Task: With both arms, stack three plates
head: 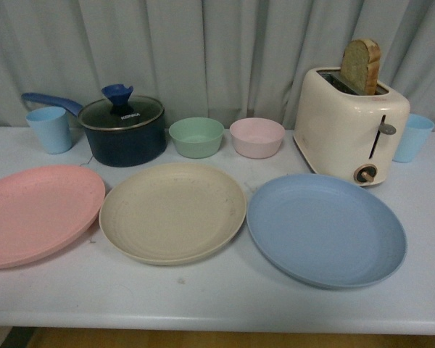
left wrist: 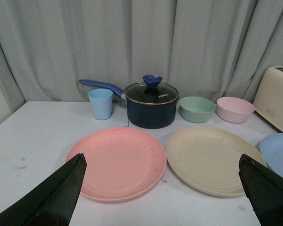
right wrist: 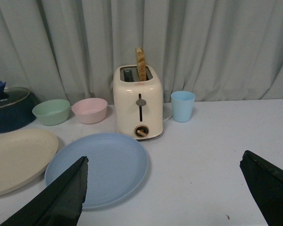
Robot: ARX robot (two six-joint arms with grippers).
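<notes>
Three plates lie flat in a row on the table, front view: pink plate left, beige plate middle, blue plate right, each just beside the next, none stacked. Behind them stand a lidded pot, green bowl, pink bowl, toaster holding bread, left cup and right cup.

Left wrist view: left end effector spread wide, empty, facing the pink and beige plates.

Right wrist view: right end effector spread wide, empty, blue plate near one finger.
</notes>
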